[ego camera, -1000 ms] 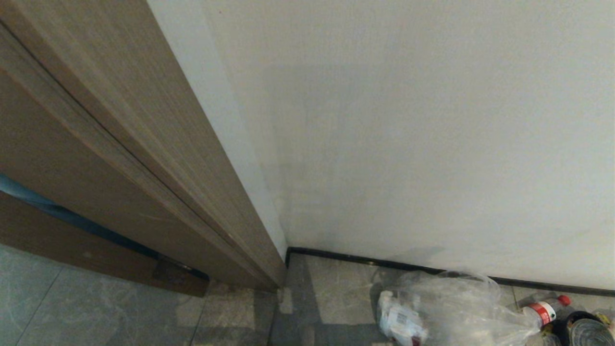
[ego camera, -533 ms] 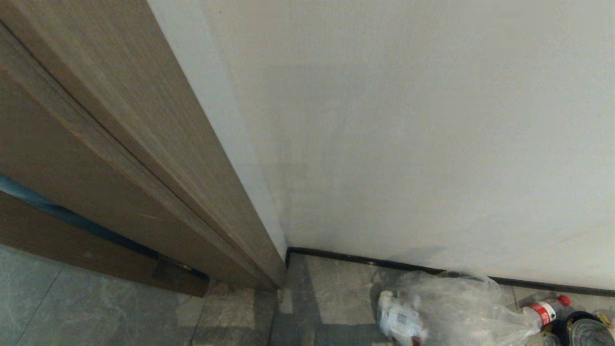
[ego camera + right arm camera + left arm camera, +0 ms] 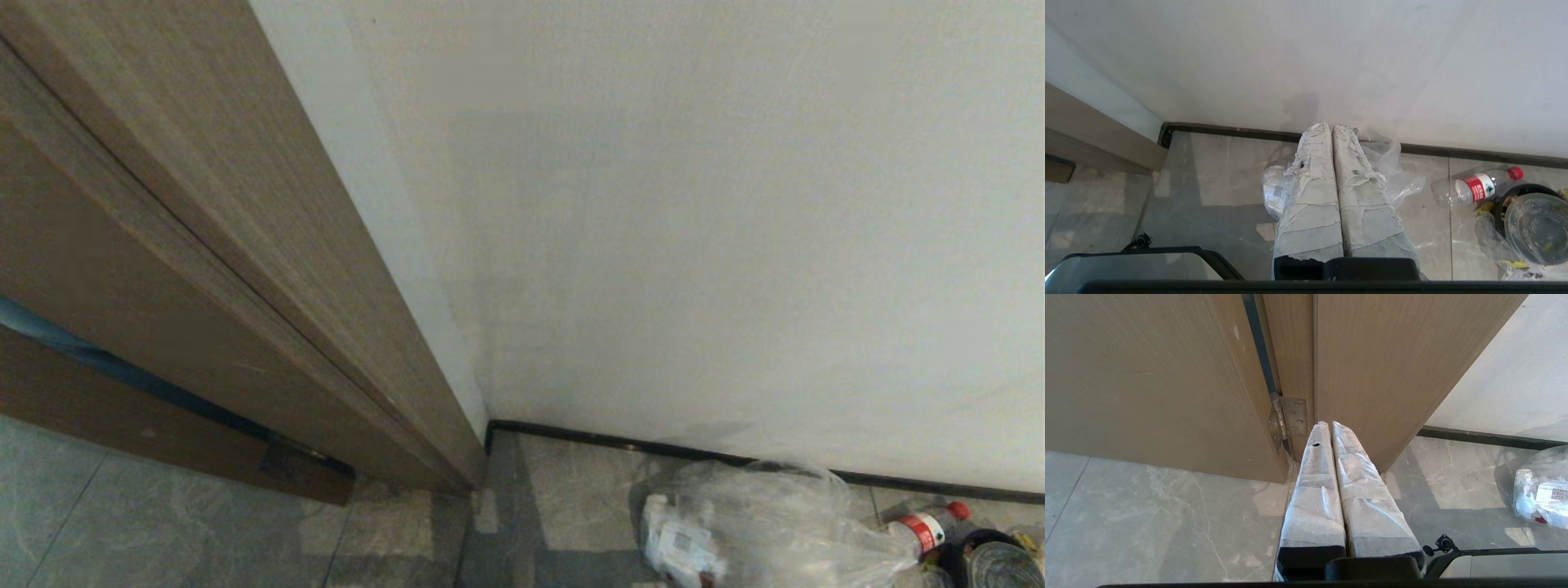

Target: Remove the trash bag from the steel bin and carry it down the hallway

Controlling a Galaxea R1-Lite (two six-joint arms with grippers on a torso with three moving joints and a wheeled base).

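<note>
Well, almost nothing has changed in the last second. The head view looks the same as before: the trash bag [image 3: 784, 514] has not moved. It lies on the grey floor [image 3: 163, 523] at the lower right of the frame, just beside the white wall [image 3: 735, 245]. So the job has not gone forward in this bit.

The bag looks to be already out of the steel bin [image 3: 1002, 563]. I think the round thing in the bottom right corner is a clear plastic tub with a black bowl, cut off by the edge. The carrying is not yet begun.

The right gripper [image 3: 1332, 126] is closed tight, its two wrapped fingers pressed together. It sits over the bag in its own view, but it does not seem to hold it. The left gripper [image 3: 1331, 424] is closed too, with nothing in it, and points at the brown door [image 3: 1147, 375].

Now count. One clear bag, with one white packet [image 3: 682, 543] inside. One bottle [image 3: 927, 527] with a red cap. No bin. One door. Two claws.
</note>
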